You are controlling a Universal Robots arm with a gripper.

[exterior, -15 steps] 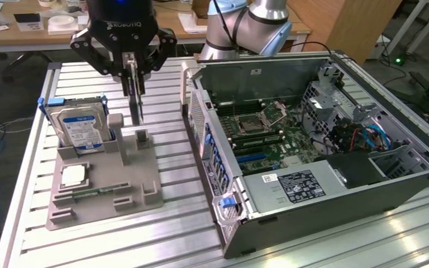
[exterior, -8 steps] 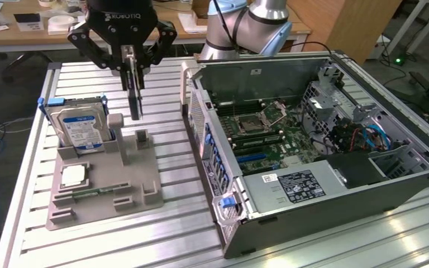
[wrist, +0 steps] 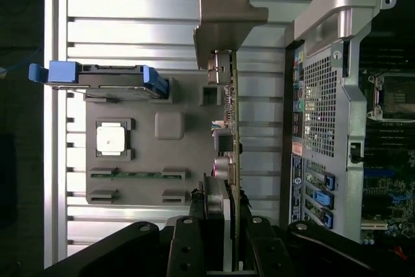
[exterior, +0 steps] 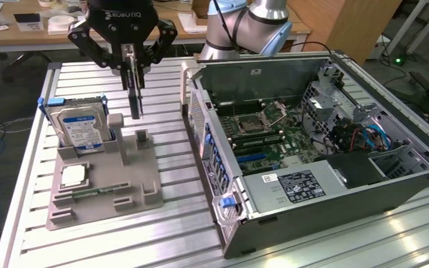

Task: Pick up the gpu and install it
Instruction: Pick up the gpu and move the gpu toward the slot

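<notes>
Gripper (exterior: 130,62) holds the gpu (exterior: 134,95) up in the air.
Its fingers (wrist: 187,244) pinch the gpu tight, and it hangs straight down over the gray tray (exterior: 136,187), next to the open computer (exterior: 348,195).

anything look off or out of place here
Nothing stands out. The gpu hangs straight, on edge, in the gripper above the grey holder; the hard drive stands upright in its slot, and the cpu lies flat in its pocket.
</notes>
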